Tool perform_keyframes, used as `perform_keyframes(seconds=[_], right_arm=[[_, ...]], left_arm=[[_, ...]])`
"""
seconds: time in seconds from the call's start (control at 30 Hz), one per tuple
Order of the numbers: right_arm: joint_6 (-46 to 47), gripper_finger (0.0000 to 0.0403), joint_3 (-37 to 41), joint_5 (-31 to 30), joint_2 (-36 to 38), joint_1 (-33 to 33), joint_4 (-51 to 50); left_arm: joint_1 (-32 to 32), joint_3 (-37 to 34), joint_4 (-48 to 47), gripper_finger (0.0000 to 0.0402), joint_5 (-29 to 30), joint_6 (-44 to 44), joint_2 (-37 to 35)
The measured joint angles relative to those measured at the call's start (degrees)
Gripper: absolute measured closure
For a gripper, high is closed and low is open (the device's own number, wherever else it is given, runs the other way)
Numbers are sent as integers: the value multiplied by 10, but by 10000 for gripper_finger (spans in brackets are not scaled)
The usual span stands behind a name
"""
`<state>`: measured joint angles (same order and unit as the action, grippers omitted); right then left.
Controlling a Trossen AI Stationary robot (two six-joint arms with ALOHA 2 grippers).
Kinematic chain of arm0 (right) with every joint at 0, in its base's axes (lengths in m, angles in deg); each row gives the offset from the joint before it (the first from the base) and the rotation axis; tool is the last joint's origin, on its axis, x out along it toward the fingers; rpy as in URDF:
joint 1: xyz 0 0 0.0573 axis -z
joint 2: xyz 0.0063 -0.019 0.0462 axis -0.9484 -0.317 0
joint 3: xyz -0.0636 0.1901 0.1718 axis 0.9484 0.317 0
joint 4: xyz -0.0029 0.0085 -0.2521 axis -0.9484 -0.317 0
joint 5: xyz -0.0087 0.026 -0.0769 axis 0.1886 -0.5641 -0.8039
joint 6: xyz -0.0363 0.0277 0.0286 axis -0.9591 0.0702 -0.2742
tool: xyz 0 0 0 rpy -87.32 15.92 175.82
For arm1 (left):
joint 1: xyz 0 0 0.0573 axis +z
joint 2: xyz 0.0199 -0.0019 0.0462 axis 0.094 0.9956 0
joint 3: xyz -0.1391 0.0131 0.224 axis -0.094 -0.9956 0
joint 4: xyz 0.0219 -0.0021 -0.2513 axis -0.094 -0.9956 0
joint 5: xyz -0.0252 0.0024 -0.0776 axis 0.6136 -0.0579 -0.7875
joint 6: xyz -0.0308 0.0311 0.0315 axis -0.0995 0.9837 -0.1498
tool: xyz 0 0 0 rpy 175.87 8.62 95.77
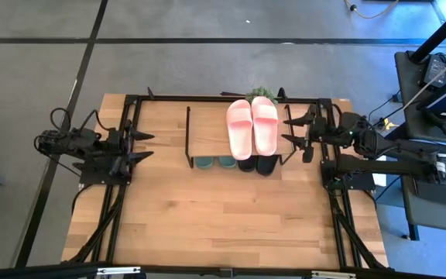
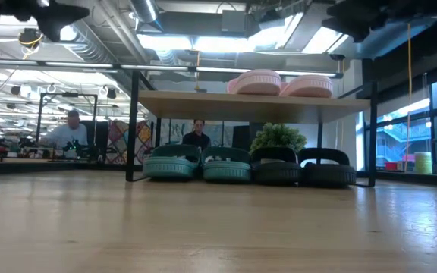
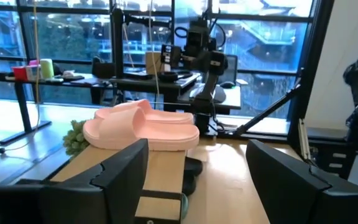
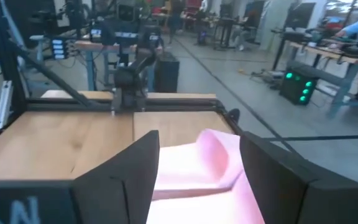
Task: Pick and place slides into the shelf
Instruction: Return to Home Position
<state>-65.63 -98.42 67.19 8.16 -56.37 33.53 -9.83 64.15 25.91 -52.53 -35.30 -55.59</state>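
Observation:
The shelf [image 1: 207, 132] stands at the table's far middle on thin black legs. A pink pair of slides [image 1: 252, 126] lies side by side on the right half of its wooden top board [image 2: 203, 105]. Under the board, on the table, stand a green pair [image 2: 196, 163] and a black pair [image 2: 302, 168]. My left gripper [image 1: 144, 146] hangs open, level, left of the shelf, with the pink slides [image 3: 142, 127] ahead of it. My right gripper [image 1: 288, 130] is open and level just right of the pink slides [image 4: 197, 165], clear of them.
A small green plant [image 1: 263, 93] sits behind the shelf. The black frame [image 1: 130, 101] borders the table on the left, right and far sides. Bare wood [image 1: 223, 225] spreads across the near half. People sit at desks [image 2: 70, 129] in the room behind.

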Motion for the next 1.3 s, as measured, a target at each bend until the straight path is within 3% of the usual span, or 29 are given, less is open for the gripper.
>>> perform_keyframes(seconds=[0.3,0.8,1.3], right_arm=[[16,179,69,2,78,24,14],[46,179,174,1,172,25,37],[78,179,244,1,286,25,60]], left_arm=[[0,-51,0,138,14,-4,-22],[0,-65,2,138,18,-6,-23],[0,-144,70,138,19,-27,-23]])
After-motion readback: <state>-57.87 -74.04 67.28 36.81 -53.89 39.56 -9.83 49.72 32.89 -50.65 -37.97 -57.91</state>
